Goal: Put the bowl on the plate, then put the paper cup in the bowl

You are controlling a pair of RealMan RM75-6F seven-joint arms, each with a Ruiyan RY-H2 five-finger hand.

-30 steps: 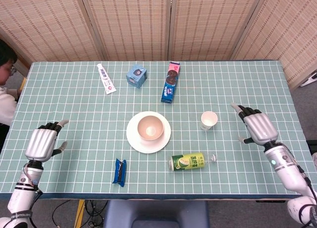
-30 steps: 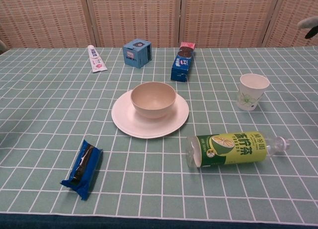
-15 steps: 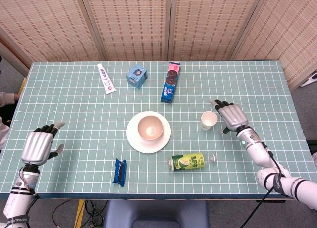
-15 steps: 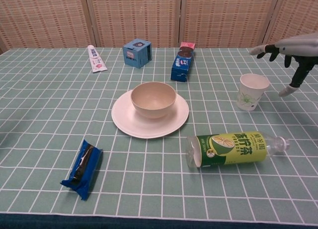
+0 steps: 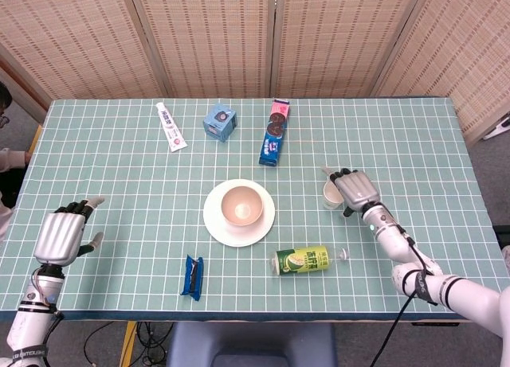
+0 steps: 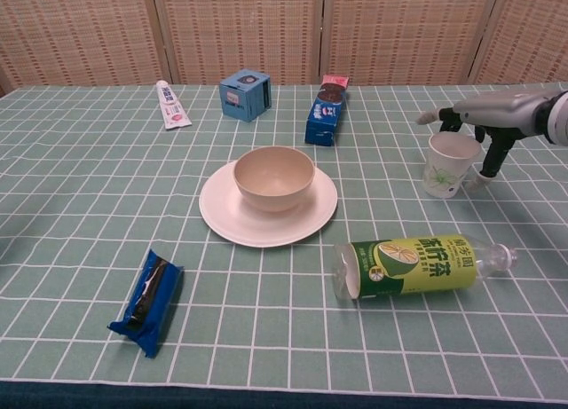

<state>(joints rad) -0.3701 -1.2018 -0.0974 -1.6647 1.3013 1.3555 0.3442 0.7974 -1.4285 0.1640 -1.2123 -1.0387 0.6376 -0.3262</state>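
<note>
Two hands show in your head view. Your right hand (image 5: 356, 190) sits right of centre, palm down over the paper cup (image 5: 332, 193), its fingers (image 6: 432, 117) spread apart above and around the rim; from the chest view the thumb hangs down at the cup's right side, and nothing is clamped yet. You cannot tell from either view whether any finger actually touches the cup. The cup stands upright on the green checked table (image 5: 119, 144), well to the right of the plate.

Your left hand (image 5: 60, 233) rests at the lower left of the frame, near the table's edge, fingers loosely apart and holding nothing.

At the frame's centre the bowl (image 5: 241, 205) already sits upright on the white plate (image 5: 219, 227).

Below and between plate and cup a green drink bottle (image 5: 303, 260) lies on its side. A blue snack packet (image 5: 192, 275) lies at lower centre-left. Along the upper part of the table you have a white tube (image 5: 170, 126), a small blue box (image 5: 220, 121) and a blue biscuit pack (image 5: 273, 138).
</note>
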